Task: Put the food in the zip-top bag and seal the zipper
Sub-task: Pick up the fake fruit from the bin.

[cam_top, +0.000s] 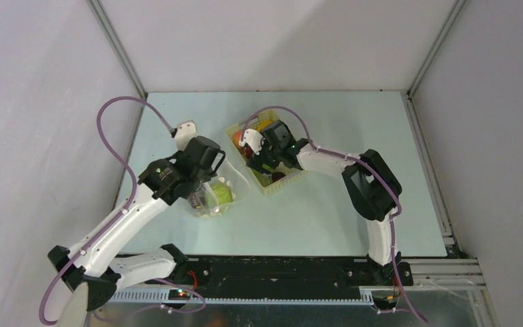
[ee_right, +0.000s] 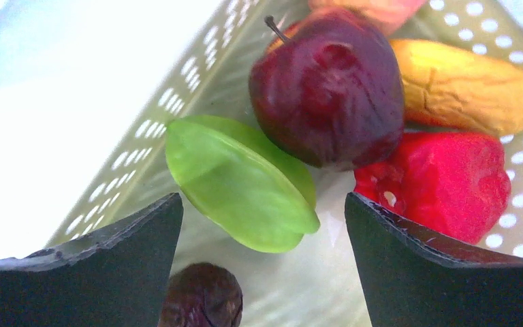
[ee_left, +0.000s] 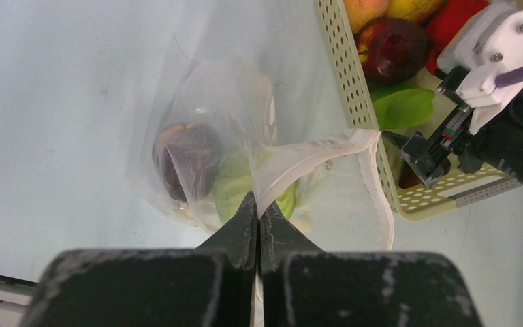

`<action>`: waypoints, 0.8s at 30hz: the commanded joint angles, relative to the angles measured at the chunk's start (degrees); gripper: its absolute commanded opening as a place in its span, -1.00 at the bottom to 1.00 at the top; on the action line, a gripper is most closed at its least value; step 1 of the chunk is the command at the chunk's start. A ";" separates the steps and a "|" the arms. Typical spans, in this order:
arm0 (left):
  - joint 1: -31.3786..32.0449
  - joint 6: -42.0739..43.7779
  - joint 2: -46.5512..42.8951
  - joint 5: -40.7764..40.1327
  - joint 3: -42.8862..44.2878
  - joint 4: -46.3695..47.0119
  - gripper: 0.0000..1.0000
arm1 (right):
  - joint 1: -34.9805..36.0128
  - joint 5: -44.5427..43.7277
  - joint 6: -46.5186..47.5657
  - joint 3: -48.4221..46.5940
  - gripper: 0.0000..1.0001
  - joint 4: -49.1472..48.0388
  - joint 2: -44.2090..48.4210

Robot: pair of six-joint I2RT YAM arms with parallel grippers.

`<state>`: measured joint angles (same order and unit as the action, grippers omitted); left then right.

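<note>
The zip-top bag [ee_left: 208, 102] lies left of the basket with its mouth facing the basket. Inside it are a dark red apple [ee_left: 187, 160] and a pale green round one [ee_left: 235, 187]. My left gripper [ee_left: 257, 208] is shut on the mouth edge, pinching the zipper [ee_left: 327, 146] strip and holding it up. My right gripper [ee_right: 262, 204] is open, low inside the basket, over a green leaf-shaped piece [ee_right: 238, 180]. Around it lie a dark red apple [ee_right: 327, 88], a red pepper [ee_right: 442, 180], a yellow banana [ee_right: 466, 85] and a small dark fruit [ee_right: 201, 296].
The pale yellow slotted basket [cam_top: 293, 182] stands in the middle of the table, its wall close against the bag's mouth [cam_top: 228, 191]. White enclosure walls [cam_top: 259, 41] surround the table on three sides.
</note>
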<state>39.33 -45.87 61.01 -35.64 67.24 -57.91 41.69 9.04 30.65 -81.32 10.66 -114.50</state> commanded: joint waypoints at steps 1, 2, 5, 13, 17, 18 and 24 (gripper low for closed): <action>-0.64 1.31 -0.06 -0.10 0.62 1.72 -1.00 | 1.18 2.43 5.33 0.63 0.86 -3.87 2.50; -0.72 1.40 -0.04 0.01 0.61 1.78 -1.00 | 1.33 3.02 6.34 0.63 0.85 -3.66 2.30; -0.67 1.63 0.19 0.12 0.62 1.91 -1.00 | 1.31 5.18 7.60 0.55 0.84 -2.48 1.73; -0.75 1.74 0.95 0.89 0.57 2.21 -1.00 | -0.56 7.23 7.23 -1.40 0.82 -0.20 -0.89; -0.80 1.70 1.07 1.05 0.64 2.16 -1.00 | -1.46 9.13 7.01 -3.74 0.78 2.62 -2.79; -0.83 1.67 1.04 1.07 0.67 2.16 -1.00 | -1.62 9.79 6.98 -4.01 0.77 3.01 -3.03; -0.87 1.61 1.45 1.18 0.77 1.87 -1.00 | -1.81 11.41 6.11 -6.00 0.69 3.26 -5.48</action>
<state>39.07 -44.95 62.15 -34.26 67.24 -56.99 39.86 17.78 37.08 -84.12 13.06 -118.54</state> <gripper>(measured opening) 0.008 0.869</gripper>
